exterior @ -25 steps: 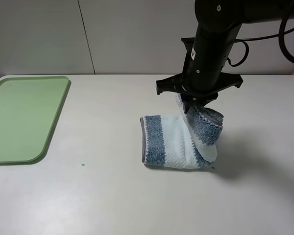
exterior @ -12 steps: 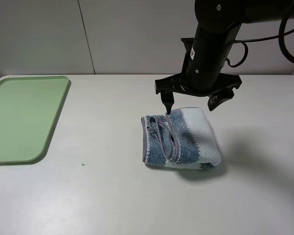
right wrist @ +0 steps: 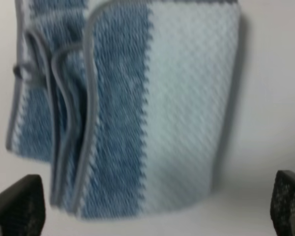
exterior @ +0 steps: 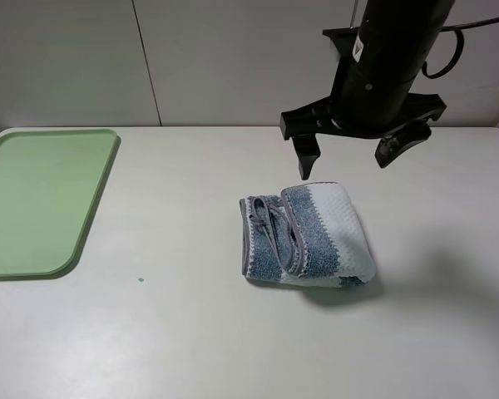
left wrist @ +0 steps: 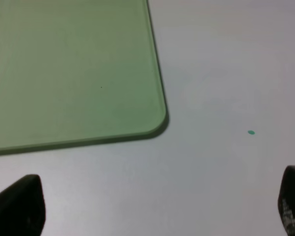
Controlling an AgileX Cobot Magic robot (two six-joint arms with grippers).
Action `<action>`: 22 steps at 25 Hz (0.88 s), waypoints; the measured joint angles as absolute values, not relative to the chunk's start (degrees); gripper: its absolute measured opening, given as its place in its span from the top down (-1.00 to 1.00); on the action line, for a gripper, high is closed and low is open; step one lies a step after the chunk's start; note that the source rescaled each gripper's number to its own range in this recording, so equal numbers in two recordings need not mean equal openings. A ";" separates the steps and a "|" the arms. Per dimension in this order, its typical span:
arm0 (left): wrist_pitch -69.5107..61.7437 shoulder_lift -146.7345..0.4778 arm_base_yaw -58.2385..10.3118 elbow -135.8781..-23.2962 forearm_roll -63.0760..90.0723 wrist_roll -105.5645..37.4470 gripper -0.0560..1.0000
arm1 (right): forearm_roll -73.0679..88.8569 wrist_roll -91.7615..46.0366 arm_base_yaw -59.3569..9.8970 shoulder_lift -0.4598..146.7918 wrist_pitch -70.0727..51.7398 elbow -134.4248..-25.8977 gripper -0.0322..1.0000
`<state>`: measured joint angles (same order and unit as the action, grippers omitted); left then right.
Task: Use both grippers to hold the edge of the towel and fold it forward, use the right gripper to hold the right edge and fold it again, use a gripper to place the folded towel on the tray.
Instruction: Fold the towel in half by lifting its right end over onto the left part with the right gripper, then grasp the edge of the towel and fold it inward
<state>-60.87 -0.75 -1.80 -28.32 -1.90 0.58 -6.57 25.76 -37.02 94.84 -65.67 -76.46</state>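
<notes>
The towel point(exterior: 306, 236) lies folded into a small bundle on the white table, blue-grey and pale stripes up, its grey-stitched edge point(exterior: 274, 224) layered on the left side. It fills the right wrist view point(right wrist: 132, 108). My right gripper point(exterior: 351, 162) hangs open above the towel's far side, holding nothing; its two fingertips point(right wrist: 14, 206) show at the corners of the right wrist view. The light green tray point(exterior: 41, 195) lies at the far left and shows in the left wrist view point(left wrist: 73, 69). My left gripper point(left wrist: 157, 206) is open over bare table near the tray's corner.
A small green dot point(exterior: 140, 279) marks the table between tray and towel; it also shows in the left wrist view point(left wrist: 251, 132). A pale wall point(exterior: 191, 58) stands behind the table.
My right gripper let go of the towel's right edge after laying it leftward over the bundle, then opened and rose up and to the right. The towel now rests folded.
</notes>
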 joint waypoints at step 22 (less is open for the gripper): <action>-60.87 -0.75 -1.80 -28.32 -1.90 0.58 -0.88 | -2.26 19.55 -37.02 65.83 -69.79 -60.13 -1.00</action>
<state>-60.87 -0.75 -1.80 -28.32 -1.90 0.58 -2.26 19.55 -37.02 65.83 -69.79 -60.13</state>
